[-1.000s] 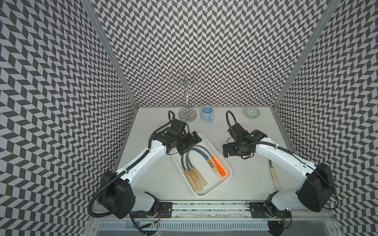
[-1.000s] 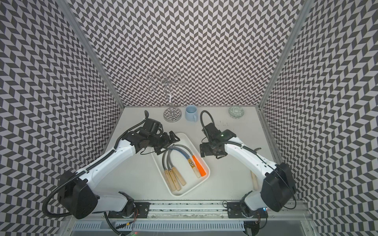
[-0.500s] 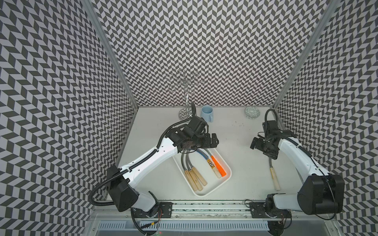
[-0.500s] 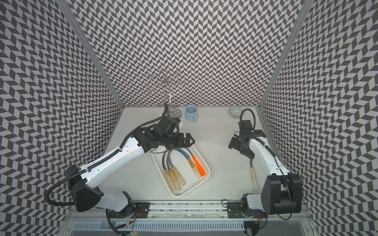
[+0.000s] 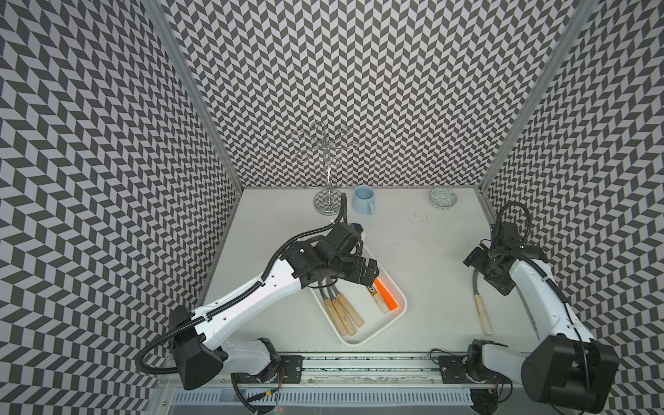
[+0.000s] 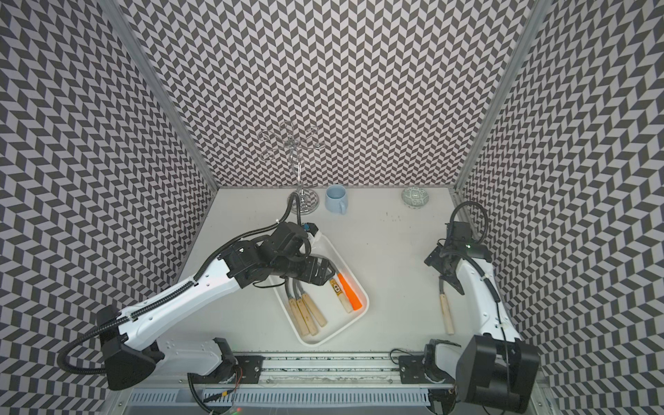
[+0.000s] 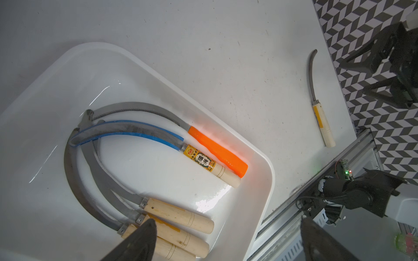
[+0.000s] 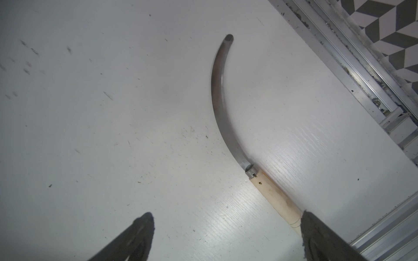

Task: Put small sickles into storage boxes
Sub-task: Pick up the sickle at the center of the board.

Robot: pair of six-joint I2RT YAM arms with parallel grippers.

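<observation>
The storage box, a shallow white tray (image 5: 372, 325) (image 6: 334, 325) (image 7: 253, 203), lies mid-table in both top views. Several small sickles rest in it: three with pale wooden handles (image 5: 343, 316) (image 7: 178, 214), one with a yellow label, one with an orange handle (image 5: 386, 296) (image 6: 349, 296) (image 7: 217, 150). My left gripper (image 5: 370, 273) (image 6: 323, 273) (image 7: 226, 223) hangs open above the tray's far end, holding nothing. One more wooden-handled sickle (image 5: 481, 312) (image 6: 446, 312) (image 7: 321, 122) (image 8: 220, 108) lies on the table at the right. My right gripper (image 5: 485, 269) (image 6: 443, 271) (image 8: 226, 217) hovers open above its blade.
At the back stand a metal hook stand (image 5: 327, 203), a light blue mug (image 5: 363, 199) and a small green-patterned bowl (image 5: 442, 197). The lone sickle lies close to the right wall's metal rail (image 8: 362, 74). The arms' base rail (image 5: 359, 363) runs along the front edge.
My right arm swung away from the tray to the right, over the lone sickle. My left gripper moved rightward across the tray's far end. Both stayed open.
</observation>
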